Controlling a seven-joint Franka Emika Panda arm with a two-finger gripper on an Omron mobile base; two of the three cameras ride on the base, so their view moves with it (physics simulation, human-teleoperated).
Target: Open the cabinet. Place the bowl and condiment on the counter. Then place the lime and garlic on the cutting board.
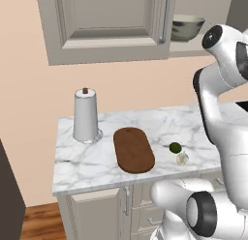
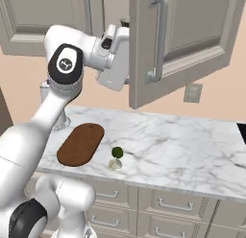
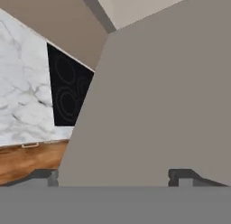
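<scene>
The cabinet (image 2: 192, 35) hangs on the wall above the bench (image 1: 97, 161), and its right door (image 2: 168, 45) is swung open. The left door (image 1: 106, 26) is shut. The bowl (image 1: 186, 27) sits inside on the cabinet shelf, up high. Down on the white marble bench, the brown cutting board (image 1: 134, 149) lies flat. The lime (image 1: 175, 147) sits just to the right of the board, and the garlic (image 1: 182, 158) is right beside the lime. A tall paper-towel roll (image 1: 85, 115) stands at the back left of the bench.

The white arm reaches up from its base, bends at the elbow, and puts its hand (image 2: 115, 54) up by the edge of the open door. The jaws are spread wide and hold nothing, with the grey door panel (image 3: 171, 96) close in front of them.
</scene>
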